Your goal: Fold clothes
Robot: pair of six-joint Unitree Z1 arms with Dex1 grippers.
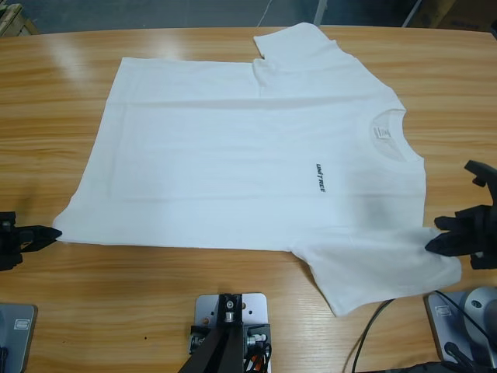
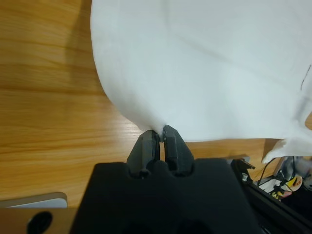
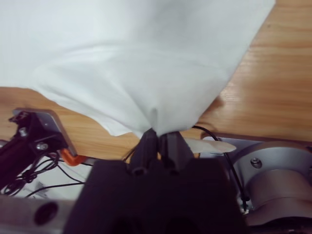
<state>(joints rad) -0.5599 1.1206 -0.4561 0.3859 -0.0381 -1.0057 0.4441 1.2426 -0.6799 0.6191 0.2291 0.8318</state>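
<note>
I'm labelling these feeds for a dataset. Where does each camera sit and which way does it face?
High view: fixed overhead, facing down on the T-shirt and table; both grippers at the edges.
Left wrist view: looks along the left gripper, pinching the shirt's hem corner.
Right wrist view: looks along the right gripper, pinching a sleeve.
All share the shirt.
</note>
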